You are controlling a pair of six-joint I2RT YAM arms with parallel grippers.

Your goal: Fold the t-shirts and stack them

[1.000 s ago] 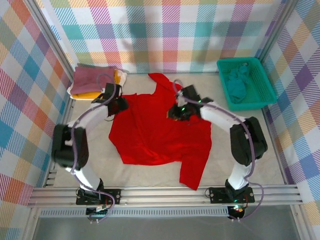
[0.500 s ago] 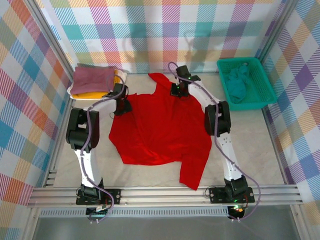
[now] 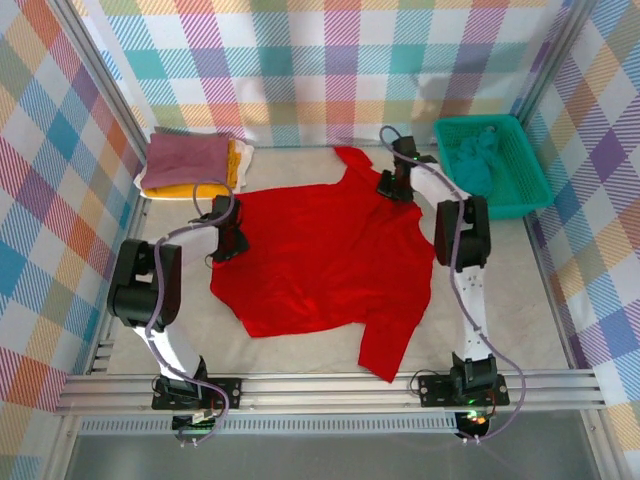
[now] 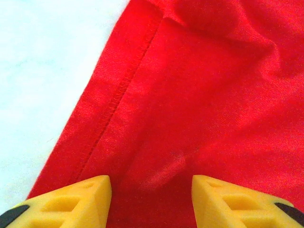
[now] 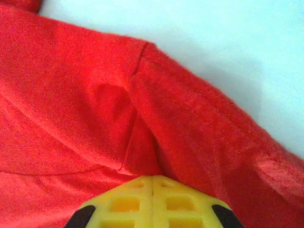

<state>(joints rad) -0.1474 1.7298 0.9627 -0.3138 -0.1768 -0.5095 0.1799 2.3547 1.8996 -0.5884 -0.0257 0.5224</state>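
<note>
A bright red t-shirt [image 3: 320, 260] lies spread open on the table, one sleeve trailing toward the near edge. My left gripper [image 3: 228, 243] is at the shirt's left edge. In the left wrist view its yellow fingers [image 4: 71, 202] stand apart over flat red cloth [image 4: 190, 95] beside a stitched hem, so the left gripper [image 4: 152, 190] is open. My right gripper [image 3: 392, 186] is at the shirt's far right corner. In the right wrist view the right gripper [image 5: 154, 179] is shut, with a fold of the red cloth [image 5: 95, 109] gathered into its tips.
A folded stack [image 3: 190, 163] sits at the back left, mauve on top of yellow and white. A teal mesh basket [image 3: 520, 185] at the back right holds a crumpled teal shirt [image 3: 475, 165]. Plaid walls close in three sides, and a metal rail [image 3: 330, 388] runs along the near edge.
My right gripper closed and moved right and back with the cloth, stretching the shirt's top edge wider. My left gripper slid nearer along the shirt's left edge.
</note>
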